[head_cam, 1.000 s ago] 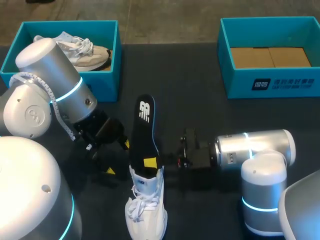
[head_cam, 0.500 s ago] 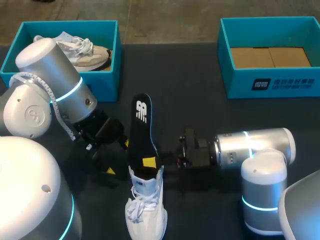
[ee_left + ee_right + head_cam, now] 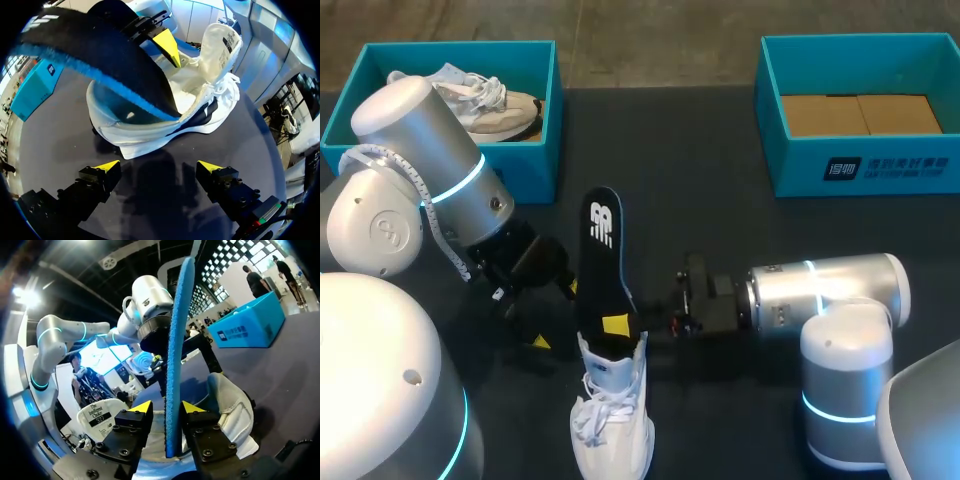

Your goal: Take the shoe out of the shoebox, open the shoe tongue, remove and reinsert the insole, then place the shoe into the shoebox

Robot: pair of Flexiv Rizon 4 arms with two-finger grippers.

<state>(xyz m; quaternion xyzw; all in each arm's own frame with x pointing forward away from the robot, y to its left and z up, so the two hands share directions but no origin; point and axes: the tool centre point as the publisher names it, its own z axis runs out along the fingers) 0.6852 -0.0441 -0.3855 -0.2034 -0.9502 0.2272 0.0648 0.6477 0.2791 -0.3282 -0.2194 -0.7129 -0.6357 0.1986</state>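
Insole (image 3: 603, 265) upright in right hand (image 3: 166, 407), left hand (image 3: 157, 166) spread

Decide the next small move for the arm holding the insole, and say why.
Probably the right gripper, shut on the insole, should press it deeper into the white shoe: only the lower end sits in the opening, and most stands up out of it. The left gripper is open beside the shoe.
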